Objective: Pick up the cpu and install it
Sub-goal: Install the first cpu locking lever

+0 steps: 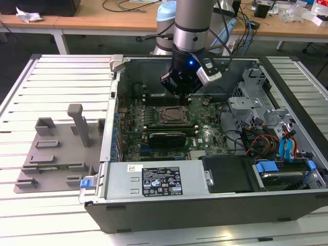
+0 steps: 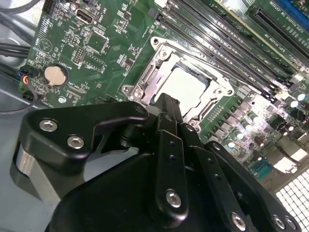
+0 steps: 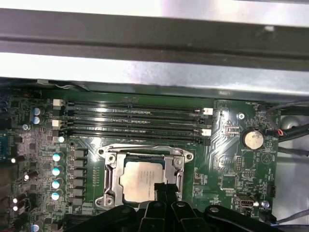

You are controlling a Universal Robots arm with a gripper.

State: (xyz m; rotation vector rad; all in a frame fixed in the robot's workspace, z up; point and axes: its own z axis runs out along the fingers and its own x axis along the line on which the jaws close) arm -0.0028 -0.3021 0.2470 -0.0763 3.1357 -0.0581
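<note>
The cpu (image 3: pixel 140 178) is a pale silver square lying flat inside the metal-framed socket (image 3: pixel 110 169) on the green motherboard; the second wrist view shows the cpu (image 2: pixel 187 86) in that frame too. The socket (image 1: pixel 173 116) sits mid-board inside the open computer case. My gripper (image 1: pixel 180 95) hangs just above the socket's far edge. In both wrist views its black fingers meet at one tip, and the gripper (image 3: pixel 161 189) (image 2: pixel 166 102) stands shut over the chip's edge with nothing held.
Memory slots (image 3: pixel 135 121) run beside the socket, and a coin battery (image 3: pixel 252 139) lies near it. The case wall (image 1: pixel 110 123), power supply (image 1: pixel 159 182) and cables (image 1: pixel 266 139) enclose the board. A grey holder tray (image 1: pixel 56 154) lies on the slatted table at the exterior view's left.
</note>
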